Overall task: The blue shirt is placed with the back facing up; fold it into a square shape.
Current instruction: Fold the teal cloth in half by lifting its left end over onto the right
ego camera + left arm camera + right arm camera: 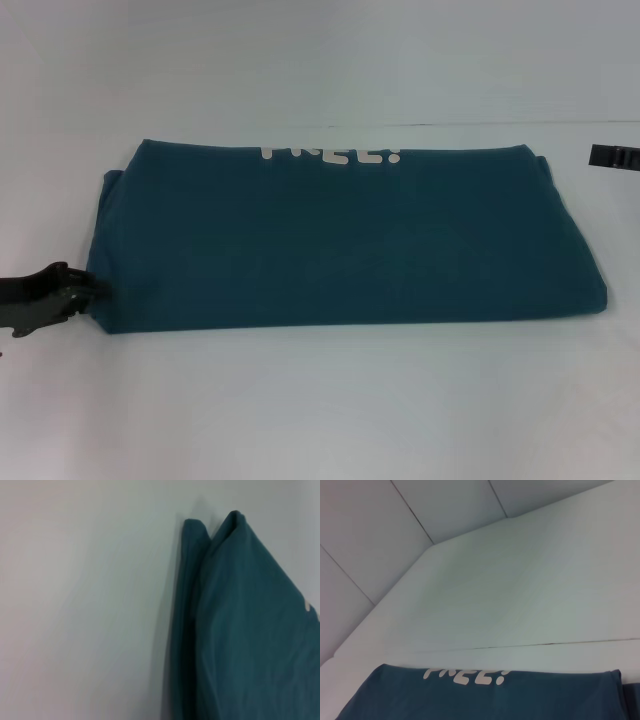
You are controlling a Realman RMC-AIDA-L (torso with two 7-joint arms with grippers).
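Shirt (pixel 340 240) sits folded into a wide band across the middle of the white tabletop (pixel 320 400), long side running left to right. White lettering (pixel 330 154) peeks out at the far edge, partly cut off by the fold. From the left wrist view you can see stacked layers at the shirt's left end (pixel 250 630). Left hand (pixel 85 285) is low on the tabletop, right up against the shirt's near-left corner; can't tell if it's open or closed. Right hand (pixel 612 157) is just a dark bit at the far right edge, well clear of the shirt, and its state I can't tell either.
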